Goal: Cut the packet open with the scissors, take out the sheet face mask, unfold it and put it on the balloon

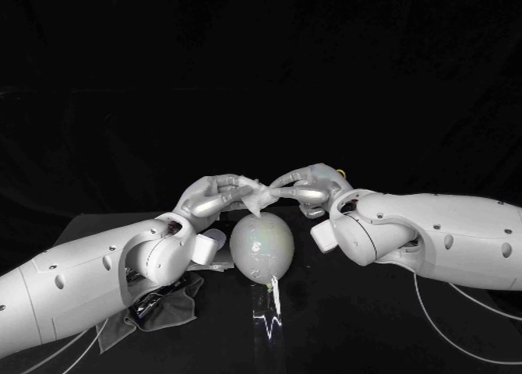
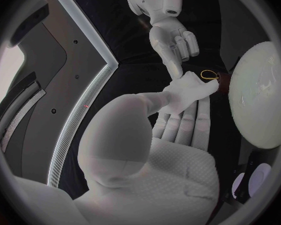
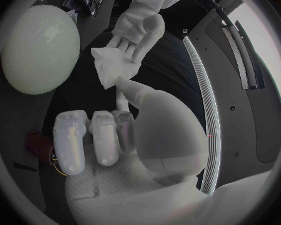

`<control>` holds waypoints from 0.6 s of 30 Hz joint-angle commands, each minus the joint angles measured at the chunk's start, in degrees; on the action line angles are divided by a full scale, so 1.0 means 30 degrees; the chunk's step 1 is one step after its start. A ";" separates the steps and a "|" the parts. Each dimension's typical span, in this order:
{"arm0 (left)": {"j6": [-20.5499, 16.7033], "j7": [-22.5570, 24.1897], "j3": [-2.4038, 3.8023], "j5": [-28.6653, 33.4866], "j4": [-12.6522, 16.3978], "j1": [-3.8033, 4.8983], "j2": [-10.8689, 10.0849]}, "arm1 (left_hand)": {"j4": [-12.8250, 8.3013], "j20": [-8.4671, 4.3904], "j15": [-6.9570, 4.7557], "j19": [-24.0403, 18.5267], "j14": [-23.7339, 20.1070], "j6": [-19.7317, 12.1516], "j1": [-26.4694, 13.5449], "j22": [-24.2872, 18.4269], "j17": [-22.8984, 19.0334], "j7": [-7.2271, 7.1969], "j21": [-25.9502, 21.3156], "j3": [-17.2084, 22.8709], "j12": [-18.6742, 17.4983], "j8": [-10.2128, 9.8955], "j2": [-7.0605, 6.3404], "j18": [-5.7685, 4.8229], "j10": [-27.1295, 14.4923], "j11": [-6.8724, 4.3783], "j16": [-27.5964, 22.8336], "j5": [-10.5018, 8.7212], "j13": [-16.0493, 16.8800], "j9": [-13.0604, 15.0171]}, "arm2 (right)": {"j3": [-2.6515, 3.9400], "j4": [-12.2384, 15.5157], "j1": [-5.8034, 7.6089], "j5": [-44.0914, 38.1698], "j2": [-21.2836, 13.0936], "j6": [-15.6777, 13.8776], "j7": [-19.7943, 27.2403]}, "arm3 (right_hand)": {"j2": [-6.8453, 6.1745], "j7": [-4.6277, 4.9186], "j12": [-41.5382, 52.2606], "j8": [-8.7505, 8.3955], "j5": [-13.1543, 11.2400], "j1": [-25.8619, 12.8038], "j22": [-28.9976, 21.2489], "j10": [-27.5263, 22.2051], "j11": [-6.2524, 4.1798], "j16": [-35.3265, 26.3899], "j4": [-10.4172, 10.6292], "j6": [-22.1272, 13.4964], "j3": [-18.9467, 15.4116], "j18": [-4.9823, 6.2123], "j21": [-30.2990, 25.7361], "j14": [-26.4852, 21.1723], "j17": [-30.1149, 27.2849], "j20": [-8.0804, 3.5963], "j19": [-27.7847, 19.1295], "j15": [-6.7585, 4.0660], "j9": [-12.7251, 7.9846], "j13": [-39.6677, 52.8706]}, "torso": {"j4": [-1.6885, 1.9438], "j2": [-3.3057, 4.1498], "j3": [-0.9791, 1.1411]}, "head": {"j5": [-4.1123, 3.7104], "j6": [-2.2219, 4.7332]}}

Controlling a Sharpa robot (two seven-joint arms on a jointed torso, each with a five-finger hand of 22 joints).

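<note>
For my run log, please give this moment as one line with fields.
step: unfold | left hand: pinches sheet mask | right hand: pinches sheet mask | sheet mask: folded, above balloon | balloon: bare

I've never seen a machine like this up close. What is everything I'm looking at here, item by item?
white folded sheet face mask: one, white, held between both hands above the balloon
pale egg-shaped balloon: one, whitish green, standing just below the hands
dark crumpled thing: one, dark grey, on the table by the left arm; cannot tell what it is
shiny clear strip: one, glinting, on the table in front of the balloon
dark red thing with a yellow ring: one, near the balloon; unclear what it is
black table: one, black, under everything
left hand: one, silver, on a white arm, pinches the mask
right hand: one, silver, on a white arm, pinches the mask
</note>
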 commanded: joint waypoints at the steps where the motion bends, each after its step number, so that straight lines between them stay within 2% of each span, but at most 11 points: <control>1: -0.0117 0.0010 0.0026 -0.0036 0.0009 0.0025 0.0015 | -0.0066 -0.0039 0.0082 0.0005 -0.0011 0.0138 -0.0002 0.0019 -0.0030 0.0581 0.0070 0.0038 -0.0045 0.0065 0.0123 0.0363 -0.0085 -0.0011 -0.0081 0.0065 0.0014 0.1945 | 0.0007 0.0059 -0.0011 -0.0237 -0.0062 -0.0062 0.0145 | -0.0001 -0.0094 0.0064 0.0059 0.0055 -0.0172 0.5022 0.2027 -0.0064 0.0124 0.0003 0.0056 0.0109 -0.0121 0.0065 0.1994 0.5016 -0.0138 0.1964 -0.0109 0.0155 0.5023 | 0.0004 0.0010 -0.0005 | -0.0017 -0.0026; 18: -0.0329 -0.0047 0.0025 0.0187 -0.0117 0.0025 -0.0019 | -0.0074 -0.0060 0.0075 0.0089 0.0001 0.0097 -0.0050 0.0037 -0.0056 0.0758 0.0145 0.0033 -0.0056 0.0031 0.0047 0.0387 -0.0099 0.0017 -0.0153 0.0067 0.0010 0.1898 | 0.0008 0.0136 -0.0011 -0.0213 -0.0652 -0.0036 0.0067 | -0.0055 -0.0121 0.0064 0.0309 0.0055 -0.0442 0.5022 0.2027 -0.0088 0.0124 -0.0118 -0.0067 0.0455 -0.0121 0.0065 0.1994 0.5016 -0.0158 0.1964 -0.0134 0.0435 0.5023 | -0.0001 0.0008 -0.0006 | 0.0034 -0.0032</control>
